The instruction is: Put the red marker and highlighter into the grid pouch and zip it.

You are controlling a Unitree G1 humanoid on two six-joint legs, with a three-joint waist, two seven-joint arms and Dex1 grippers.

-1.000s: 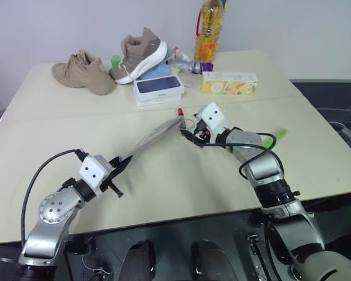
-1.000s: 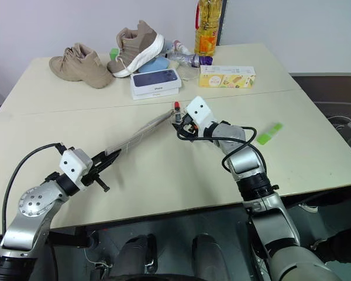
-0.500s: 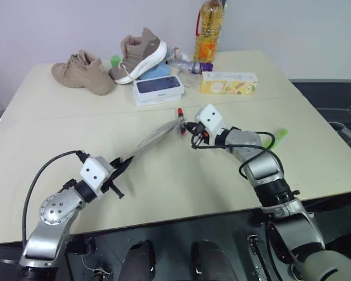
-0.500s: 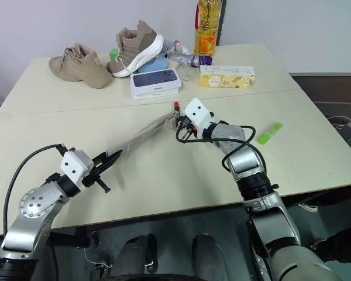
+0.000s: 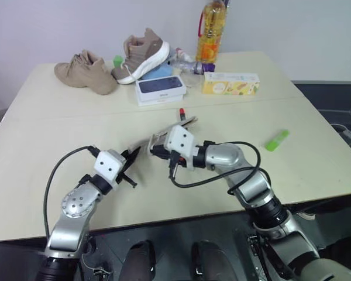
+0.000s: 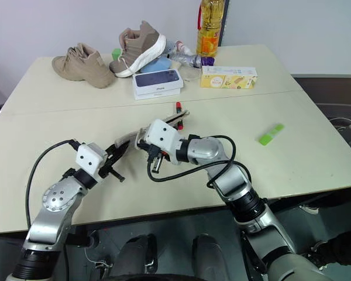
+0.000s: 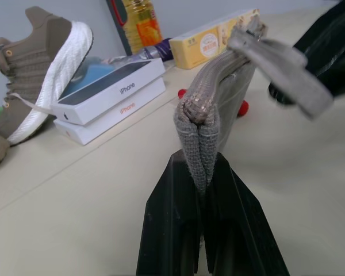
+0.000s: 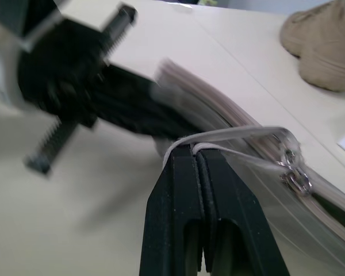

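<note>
The flat grey fabric grid pouch (image 5: 164, 133) with thin white lines hangs between the two arms, lifted over the middle of the cream table (image 5: 41, 123), and it sags like the soft, light cloth it looks to be; it probably needs holding at both ends to keep the zip line taut. The left gripper (image 7: 204, 190) is clamped on the pouch's near end seam, a sound anchor point. The right gripper (image 8: 196, 167) is pinched shut on the thin zip pull loop, with the metal ring just beside it, the right place to drag a zip from.

The small chunky lime-green highlighter (image 5: 276, 140) lies well apart on the table at the robot's right, light and flat-sided, easy to pinch across its flats. The short red marker (image 5: 180, 112) pokes out at the pouch's far end, just beside it; whether it is inside I cannot tell.

Against a second ago: the right gripper has swept from the far end along the pouch towards the left gripper, and has snapped closed.
</note>
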